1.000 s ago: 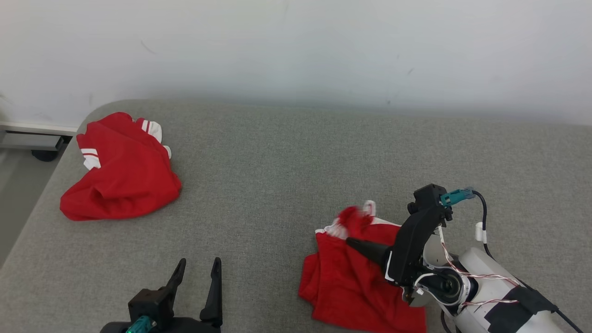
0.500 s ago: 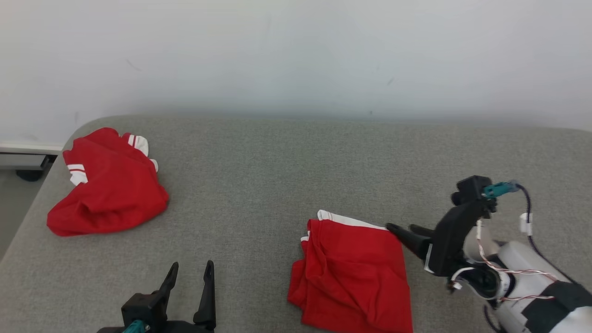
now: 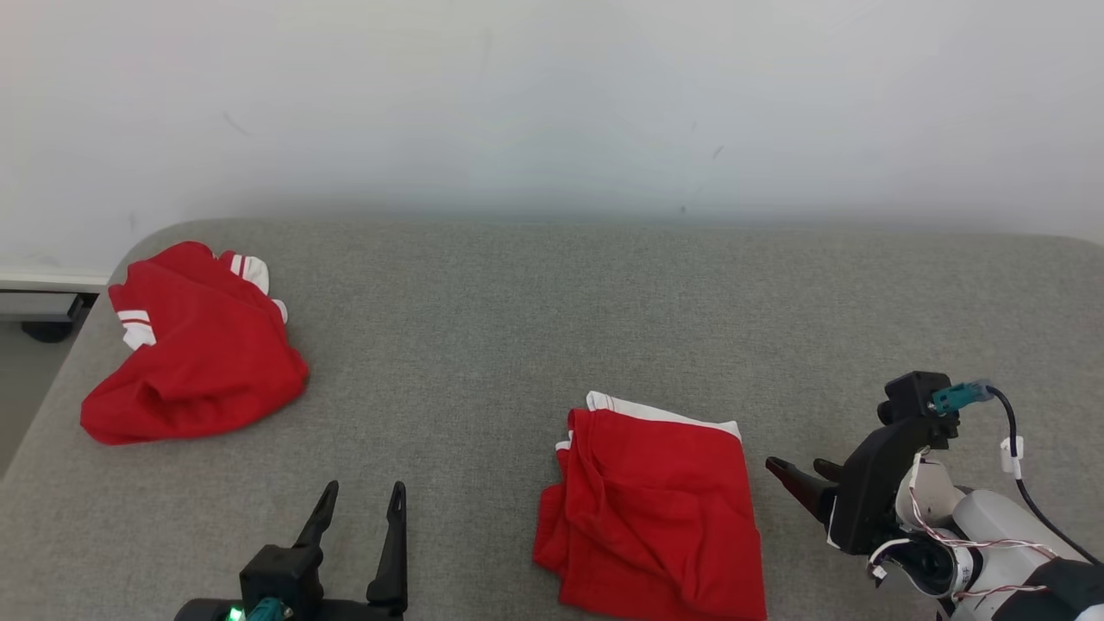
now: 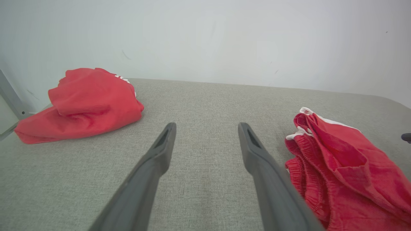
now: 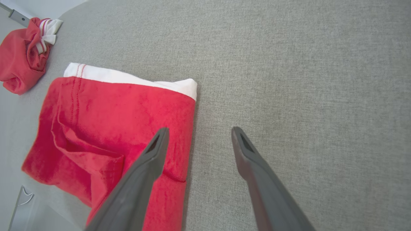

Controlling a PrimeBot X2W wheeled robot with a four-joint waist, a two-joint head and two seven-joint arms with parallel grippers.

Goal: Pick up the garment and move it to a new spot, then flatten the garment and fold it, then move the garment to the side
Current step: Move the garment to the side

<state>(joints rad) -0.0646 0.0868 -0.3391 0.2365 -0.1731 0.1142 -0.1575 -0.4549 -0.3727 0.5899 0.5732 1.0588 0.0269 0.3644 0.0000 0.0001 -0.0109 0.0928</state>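
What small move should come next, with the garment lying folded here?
Probably ease the right gripper onto the right edge of the folded garment and close: it hangs open beside the cloth, holding nothing, and the garment is not yet moved aside.

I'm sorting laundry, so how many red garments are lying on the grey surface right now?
2. A folded red garment lies at the near right, beside the open right claw; a crumpled red garment sits at the far left. Nothing seems hidden.
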